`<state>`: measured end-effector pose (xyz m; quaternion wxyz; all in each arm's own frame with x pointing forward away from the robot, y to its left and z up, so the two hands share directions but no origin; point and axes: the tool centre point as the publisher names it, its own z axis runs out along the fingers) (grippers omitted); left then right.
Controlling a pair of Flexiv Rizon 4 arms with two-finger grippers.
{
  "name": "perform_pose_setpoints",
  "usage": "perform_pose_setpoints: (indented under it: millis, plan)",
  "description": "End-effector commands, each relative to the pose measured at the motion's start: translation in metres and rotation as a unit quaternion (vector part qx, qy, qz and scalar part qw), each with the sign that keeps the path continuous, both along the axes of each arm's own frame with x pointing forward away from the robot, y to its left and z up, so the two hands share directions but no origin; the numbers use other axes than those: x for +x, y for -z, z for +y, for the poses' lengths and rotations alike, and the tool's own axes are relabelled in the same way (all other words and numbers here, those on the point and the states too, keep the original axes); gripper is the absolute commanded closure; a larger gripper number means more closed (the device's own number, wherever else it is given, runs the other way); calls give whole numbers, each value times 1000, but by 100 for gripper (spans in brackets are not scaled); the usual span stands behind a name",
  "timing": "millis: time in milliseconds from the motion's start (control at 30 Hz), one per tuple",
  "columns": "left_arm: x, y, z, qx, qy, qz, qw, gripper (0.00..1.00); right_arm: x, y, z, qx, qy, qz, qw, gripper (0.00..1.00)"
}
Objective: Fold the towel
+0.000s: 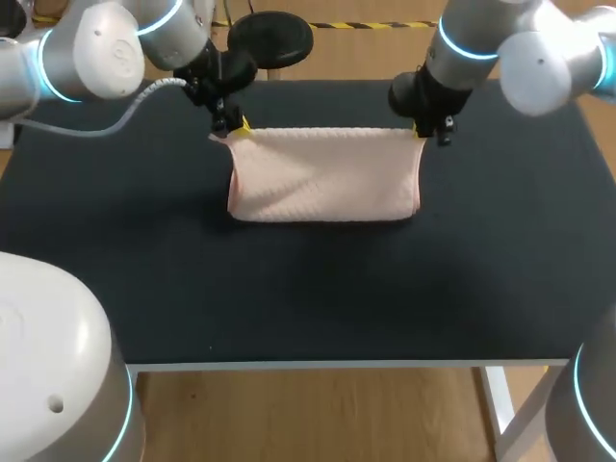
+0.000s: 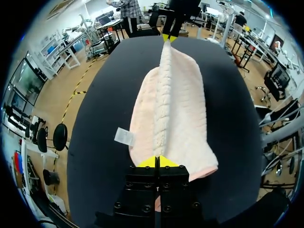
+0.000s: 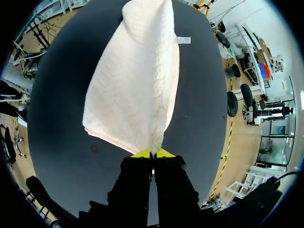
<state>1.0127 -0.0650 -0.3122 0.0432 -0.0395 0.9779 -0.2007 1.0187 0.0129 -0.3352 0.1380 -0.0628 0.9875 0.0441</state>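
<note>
The left gripper (image 1: 234, 127) is pinching the towel's (image 1: 325, 173) far left corner, its fingers closed tight on the cloth. The pale pink, waffle-textured towel is hanging doubled in a soft rectangle above the far middle of the matte black table (image 1: 308, 298). A small white label (image 2: 124, 136) is sticking out beside it. The right gripper (image 1: 421, 132) is clamping the far right corner.
</note>
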Motion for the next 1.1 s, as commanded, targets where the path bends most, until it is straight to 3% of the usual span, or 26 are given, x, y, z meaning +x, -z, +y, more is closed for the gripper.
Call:
perform_pose_setpoints:
  millis: [33, 67, 100, 133, 167, 300, 400, 500, 533, 567, 600, 633, 667, 700, 767, 833, 933, 1000, 1100]
  plan:
    - [25, 12, -5, 12, 12, 8, 1000, 100, 21, 14, 4, -8, -4, 13, 1000, 100]
    - [27, 13, -5, 12, 15, 9, 1000, 100, 22, 15, 4, -9, -6, 14, 1000, 100]
    - [30, 14, -5, 15, 15, 9, 1000, 100, 22, 15, 4, -8, -9, 15, 1000, 86]
    - [32, 14, -4, 15, 15, 9, 1000, 41, 23, 14, 3, -14, -10, 14, 1000, 30]
    - [34, 13, -4, 13, 16, 12, 1000, 0, 25, 14, 2, -16, -5, 12, 1000, 0]
    - [39, 7, -1, 3, 14, 13, 1000, 0, 28, 8, -3, -17, -1, -1, 1000, 0]
    - [39, 0, 3, -23, 10, 20, 999, 0, 30, 2, -5, -21, 0, -18, 1000, 0]
    - [36, -11, 8, -107, 15, 39, 993, 0, 32, -8, -7, -24, 1, -34, 999, 0]
    - [34, -15, 9, -149, 21, 48, 987, 0, 33, -11, -8, -23, 3, -37, 999, 0]
    - [30, -21, 12, -211, 34, 59, 975, 0, 34, -14, -9, -23, 5, -40, 999, 0]
    - [28, -24, 15, -233, 34, 64, 970, 0, 34, -16, -10, -22, 6, -44, 999, 0]
    - [25, -30, 19, -295, 35, 80, 951, 0, 35, -19, -11, -23, 7, -46, 999, 0]
    - [23, -33, 22, -321, 34, 83, 943, 0, 35, -21, -11, -23, 7, -49, 999, 0]
    - [18, -38, 27, -370, 26, 96, 924, 0, 34, -24, -11, -24, 7, -52, 998, 0]
    - [11, -42, 35, -427, 23, 104, 898, 0, 35, -26, -11, -24, 6, -55, 998, 0]
    - [5, -41, 40, -453, 19, 123, 883, 0, 34, -29, -12, -24, 10, -59, 998, 0]
    - [-4, -39, 43, -447, 27, 151, 881, 0, 33, -32, -12, -20, 22, -60, 998, 0]
    - [-10, -40, 48, -456, 34, 155, 876, 0, 31, -33, -12, -18, 26, -60, 998, 0]
    - [-16, -40, 52, -451, 41, 157, 878, 0, 28, -36, -10, -9, 37, -60, 997, 0]
